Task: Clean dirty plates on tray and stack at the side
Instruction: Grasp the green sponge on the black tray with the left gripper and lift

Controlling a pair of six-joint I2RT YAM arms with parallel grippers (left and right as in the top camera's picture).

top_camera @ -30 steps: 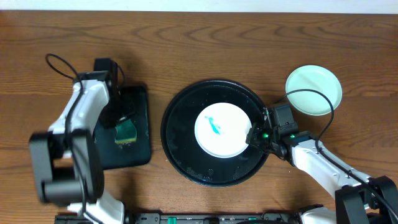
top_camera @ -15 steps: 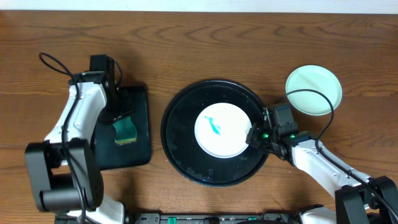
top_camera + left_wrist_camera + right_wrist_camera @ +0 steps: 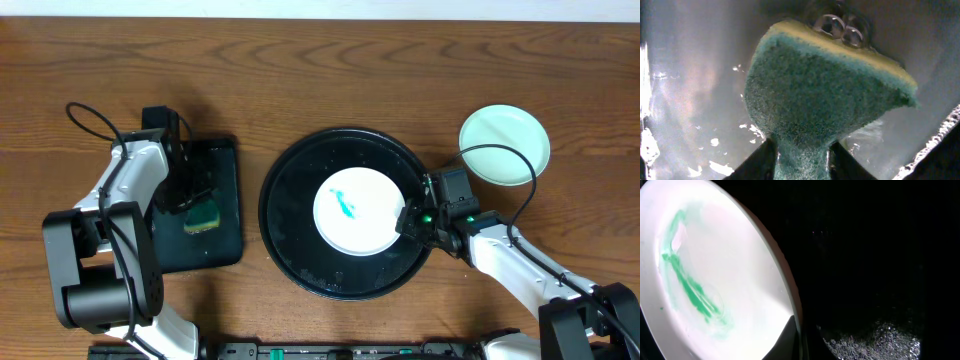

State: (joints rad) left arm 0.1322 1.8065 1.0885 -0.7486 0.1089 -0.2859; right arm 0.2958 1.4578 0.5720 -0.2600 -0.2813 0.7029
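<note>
Overhead: the white plate (image 3: 355, 210), with its teal smear (image 3: 345, 205), lies centred in the round black tray (image 3: 290, 165), its right rim pinched by the right gripper (image 3: 408, 218); a mint-green plate (image 3: 505, 145) is set aside.

Left wrist: a green sponge (image 3: 825, 105) is being clamped by the left gripper (image 3: 802, 155).

Right wrist: the rim hold is seen close up.

Wiping is judged next, so the sponge must be carried to the smear.

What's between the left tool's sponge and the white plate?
Overhead view: nothing loose. Past the sponge come the small tray's edge, a bare strip of table, then the round tray's rim before the white plate.
</note>
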